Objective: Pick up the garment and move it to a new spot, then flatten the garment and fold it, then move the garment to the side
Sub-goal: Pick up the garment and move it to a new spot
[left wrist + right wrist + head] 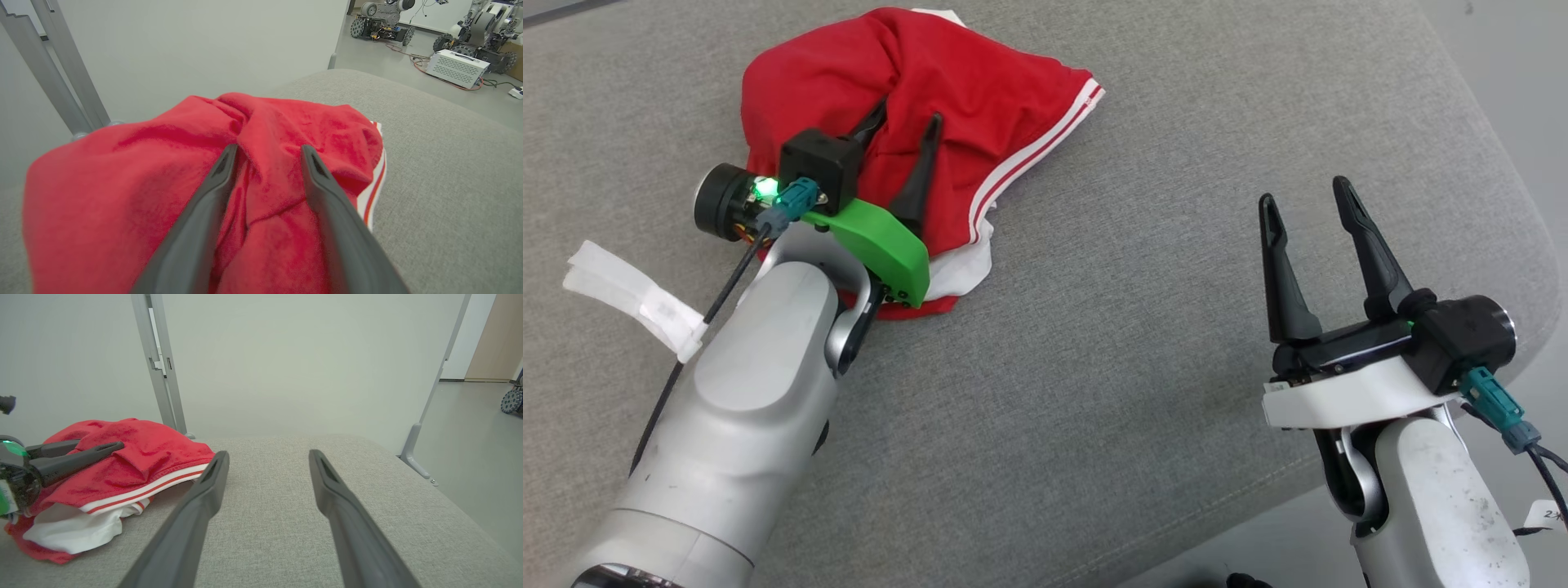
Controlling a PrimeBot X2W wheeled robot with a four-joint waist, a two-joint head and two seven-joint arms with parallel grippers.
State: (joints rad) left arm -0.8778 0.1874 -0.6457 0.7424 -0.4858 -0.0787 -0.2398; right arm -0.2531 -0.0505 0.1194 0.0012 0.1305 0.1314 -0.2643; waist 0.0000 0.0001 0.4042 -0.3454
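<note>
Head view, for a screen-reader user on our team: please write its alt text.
A crumpled red garment with white stripes lies on a grey cushion, the left gripper over it with jaws apart. The right gripper is open above the cushion, away from the garment.

Left gripper [269, 149] at lower centre: fingers spread apart over the crumpled red garment [102, 196], a raised fold between them. Grey cushion [449, 183] at right; wheeled robots [382, 18] upper right.

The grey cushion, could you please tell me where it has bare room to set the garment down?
Bare cushion runs wide between the red garment and the right end effector, and toward the near edge. Crowded far left, where the left end effector straddles a fold of the garment.
</note>
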